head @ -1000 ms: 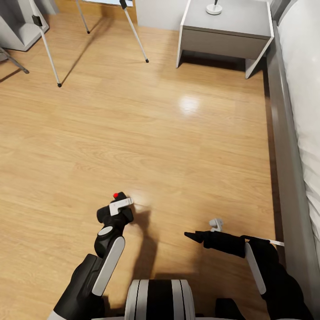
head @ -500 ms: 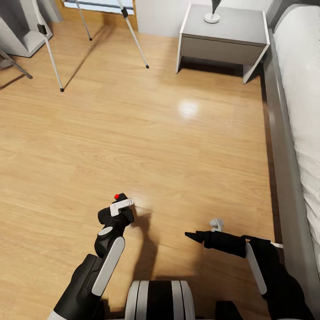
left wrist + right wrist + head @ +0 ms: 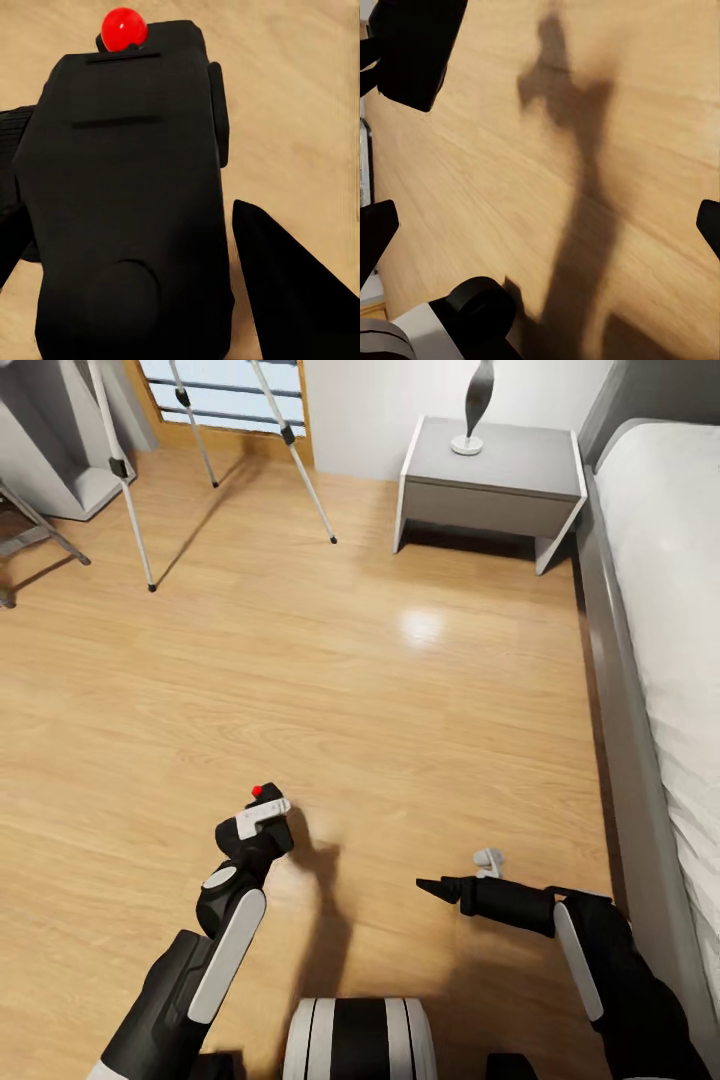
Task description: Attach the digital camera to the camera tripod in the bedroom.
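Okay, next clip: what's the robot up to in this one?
The robot is in a bedroom, carrying the digital camera in its left gripper above the wood floor. The left wrist view shows the black body with its red dot between the fingers. The right gripper is open and empty. The camera tripod stands ahead to the left, near the window, some way off. A nightstand and the bed are to the right.

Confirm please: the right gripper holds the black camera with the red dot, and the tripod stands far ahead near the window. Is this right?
Not quite: the left gripper holds the digital camera, not the right one, as the head view shows. The right gripper is empty. The camera tripod does stand far ahead near the window.
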Robot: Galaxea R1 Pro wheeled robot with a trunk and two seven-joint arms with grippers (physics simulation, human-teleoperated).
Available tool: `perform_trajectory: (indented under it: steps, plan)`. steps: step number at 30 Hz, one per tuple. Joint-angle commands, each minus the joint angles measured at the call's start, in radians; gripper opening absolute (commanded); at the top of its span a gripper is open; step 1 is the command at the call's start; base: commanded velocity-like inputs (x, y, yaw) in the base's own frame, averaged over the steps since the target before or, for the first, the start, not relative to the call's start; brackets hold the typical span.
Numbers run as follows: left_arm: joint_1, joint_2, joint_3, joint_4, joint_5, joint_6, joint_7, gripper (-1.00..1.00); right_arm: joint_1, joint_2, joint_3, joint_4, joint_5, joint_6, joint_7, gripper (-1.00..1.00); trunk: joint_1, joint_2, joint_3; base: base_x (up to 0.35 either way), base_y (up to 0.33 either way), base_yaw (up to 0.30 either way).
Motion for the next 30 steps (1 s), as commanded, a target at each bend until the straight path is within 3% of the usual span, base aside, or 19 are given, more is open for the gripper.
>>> perform_trajectory:
  steps: [1,3,6,7,8,9,12,13,16,22,30]
  plan:
    - [-0.001,0.012,0.000,-0.002,0.017,-0.001,-0.007,-1.00,0.000,0.000,-0.001,-0.002,-0.007,0.010,0.000,1.00,-0.001,0.000,0.003,0.000,0.000,0.000]
    - [-0.001,0.036,0.001,-0.003,0.042,-0.012,-0.047,-1.00,0.000,0.000,-0.001,-0.004,-0.007,0.013,0.003,1.00,-0.001,0.001,0.011,0.000,0.000,0.000]
    - [-0.001,0.091,0.013,-0.003,0.120,-0.040,-0.163,-1.00,0.000,-0.001,-0.001,-0.006,-0.008,0.016,0.009,1.00,-0.003,0.001,0.023,0.000,0.000,0.000]
    - [-0.001,0.125,0.025,0.000,0.171,-0.054,-0.229,-1.00,0.000,-0.001,-0.001,-0.007,-0.008,0.017,0.012,1.00,-0.003,0.001,0.027,0.000,0.000,0.000]
    - [-0.001,0.144,0.033,0.003,0.199,-0.060,-0.263,-1.00,0.000,-0.001,-0.001,-0.007,-0.009,0.018,0.013,1.00,-0.004,0.002,0.030,0.000,0.000,0.000]
    - [-0.001,0.181,0.049,0.006,0.258,-0.068,-0.329,-1.00,0.000,-0.001,-0.001,-0.007,-0.009,0.018,0.015,1.00,-0.004,0.002,0.034,0.000,0.000,0.000]
    - [-0.001,0.230,0.068,0.011,0.346,-0.074,-0.420,-1.00,0.000,-0.001,-0.001,-0.008,-0.009,0.019,0.016,1.00,-0.006,0.003,0.046,0.000,0.000,0.000]
    - [-0.001,0.258,0.075,0.015,0.400,-0.076,-0.470,-1.00,0.000,-0.001,0.000,-0.008,-0.009,0.020,0.017,1.00,-0.006,0.003,0.050,0.000,0.000,0.000]
    - [-0.001,0.298,0.083,0.033,0.485,-0.078,-0.531,-1.00,0.000,-0.001,0.000,-0.008,-0.010,0.020,0.019,1.00,-0.007,0.004,0.061,0.000,0.000,0.000]
    - [-0.001,0.325,0.087,0.051,0.549,-0.070,-0.565,-1.00,0.000,0.000,0.001,-0.009,-0.010,0.020,0.020,1.00,-0.010,0.005,0.085,0.000,0.000,0.000]
    - [-0.001,0.331,0.088,0.054,0.569,-0.061,-0.577,-1.00,0.000,0.000,0.005,-0.009,-0.008,0.039,0.019,1.00,-0.014,0.007,0.116,0.000,0.000,0.000]
